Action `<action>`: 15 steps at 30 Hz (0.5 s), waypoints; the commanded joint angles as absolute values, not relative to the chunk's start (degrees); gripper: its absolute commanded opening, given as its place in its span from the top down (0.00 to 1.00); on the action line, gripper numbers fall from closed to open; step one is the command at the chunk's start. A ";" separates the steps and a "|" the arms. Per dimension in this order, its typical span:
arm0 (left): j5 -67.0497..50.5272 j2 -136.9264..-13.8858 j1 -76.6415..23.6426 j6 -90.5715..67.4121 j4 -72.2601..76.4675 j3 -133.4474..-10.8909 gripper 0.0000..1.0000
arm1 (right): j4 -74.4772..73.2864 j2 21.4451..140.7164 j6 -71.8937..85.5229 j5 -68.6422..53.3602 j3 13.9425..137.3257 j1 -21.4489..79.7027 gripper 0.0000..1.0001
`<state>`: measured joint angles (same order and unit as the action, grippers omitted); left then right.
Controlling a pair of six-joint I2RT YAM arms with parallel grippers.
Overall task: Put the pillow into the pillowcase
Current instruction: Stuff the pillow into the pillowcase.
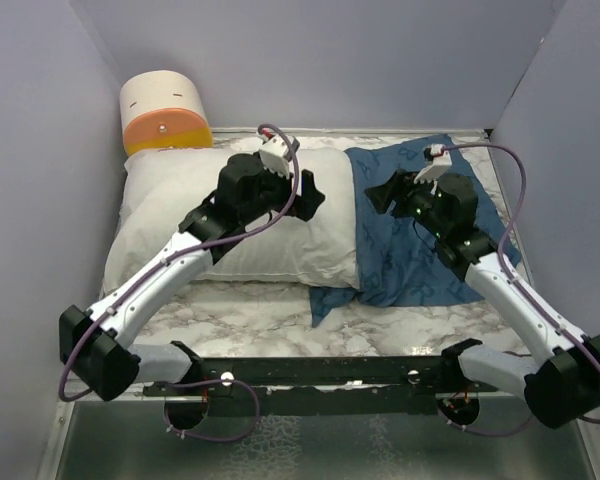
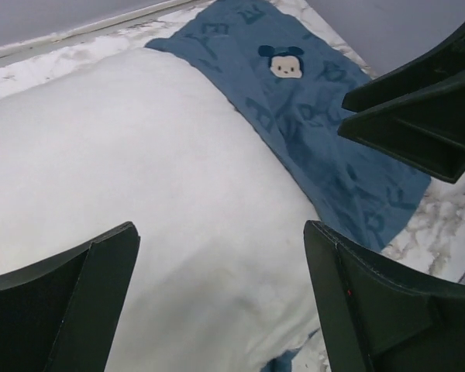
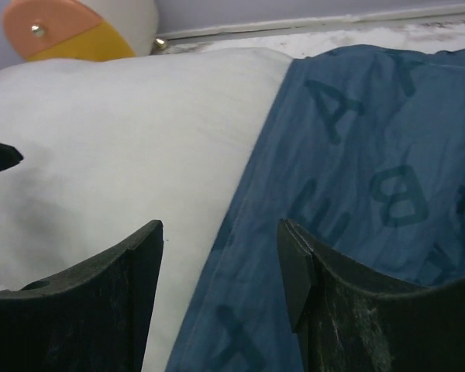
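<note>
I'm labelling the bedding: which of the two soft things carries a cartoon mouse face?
The pillowcase, dark blue with darker letters; the pillow is plain white.

The pillow is lying across the left half of the table, its long side running along the far edge. The pillowcase is lying flat on the right half, its left edge meeting the pillow's right end. The left gripper is hovering over that end. The right gripper is hanging over the pillowcase's left edge, facing the left gripper. An orange-and-white drum is sitting at the far left corner.
</note>
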<state>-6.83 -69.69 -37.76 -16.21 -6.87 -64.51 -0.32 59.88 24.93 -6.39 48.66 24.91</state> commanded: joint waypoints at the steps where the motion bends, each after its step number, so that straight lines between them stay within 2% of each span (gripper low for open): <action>1: -7.00 -78.97 -33.78 -10.92 -17.52 -75.73 0.10 | 2.31 69.12 28.59 -15.42 55.43 17.09 0.40; 11: -1.31 -101.10 -31.12 -2.03 -26.13 -100.24 0.09 | 3.95 91.97 31.70 -25.52 68.36 16.08 0.41; 14: 0.09 -106.20 -31.00 -0.09 -28.85 -102.34 0.09 | 2.16 95.75 31.04 -25.85 70.51 16.08 0.41; 15: 0.07 -106.62 -31.01 0.21 -28.90 -101.40 0.09 | 1.75 96.90 30.58 -25.74 70.73 16.08 0.45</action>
